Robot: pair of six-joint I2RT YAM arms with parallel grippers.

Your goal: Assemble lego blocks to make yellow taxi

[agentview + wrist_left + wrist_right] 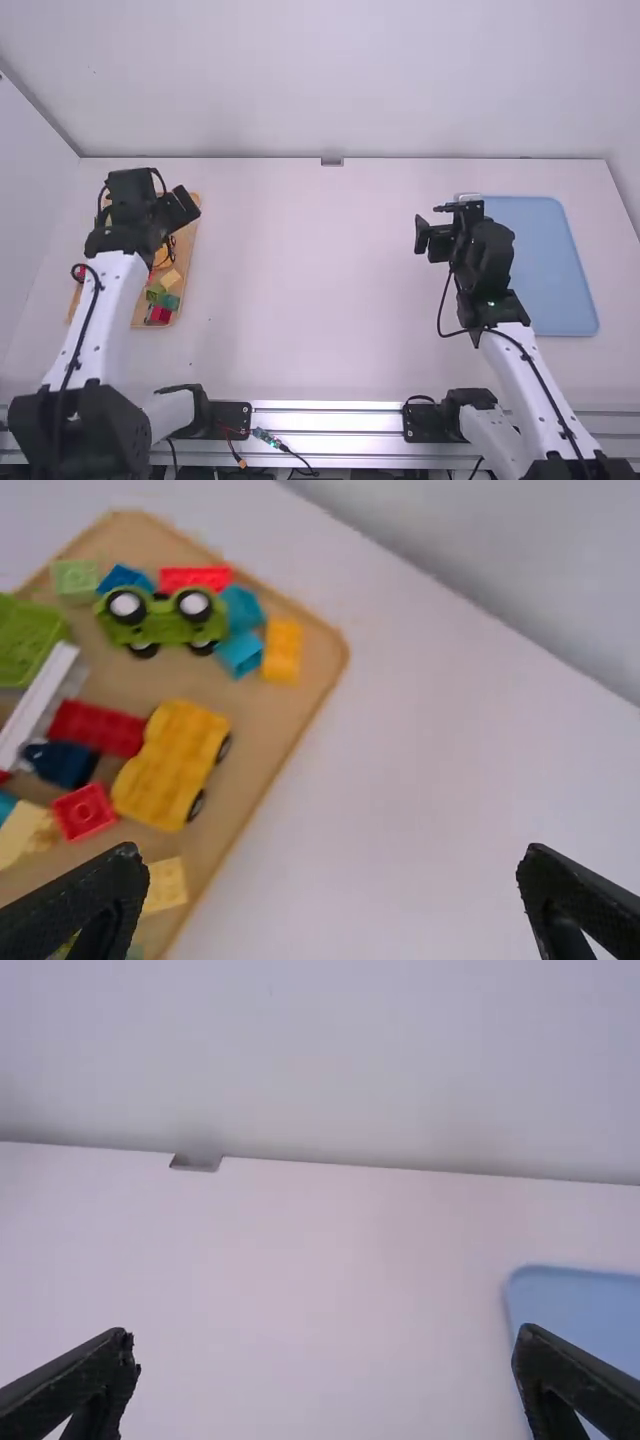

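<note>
"Currently, what is under my left gripper (330,852), seen from the remote station?"

"A wooden tray (262,725) of lego blocks. The yellow wheeled block (170,765), the likely taxi chassis, lies with a red block (97,727) close against it; a green wheeled block (160,622) sits near the tray's far corner. Your fingers stand wide apart, with nothing between them."

"So do those of my right gripper (325,1335), posed beside the blue tray (550,270). Where might the build go wrong?"

"At the pick, I judge. The pieces crowd together, so a finger lowered off line could shove the red block or grip two pieces at once. The wheels could let the chassis roll if I nudge it, and a hold across them may slip. Later, pressing studs down at a slant could leave the taxi crooked."

"And the setting?"

"A pale, smooth table (300,280), offering little to stop a wheeled piece from sliding. White walls (330,80) rise behind it, a small grey fitting (332,161) marks the back edge, and metal rails (330,408) run along the front, between the arms' bases."
</note>
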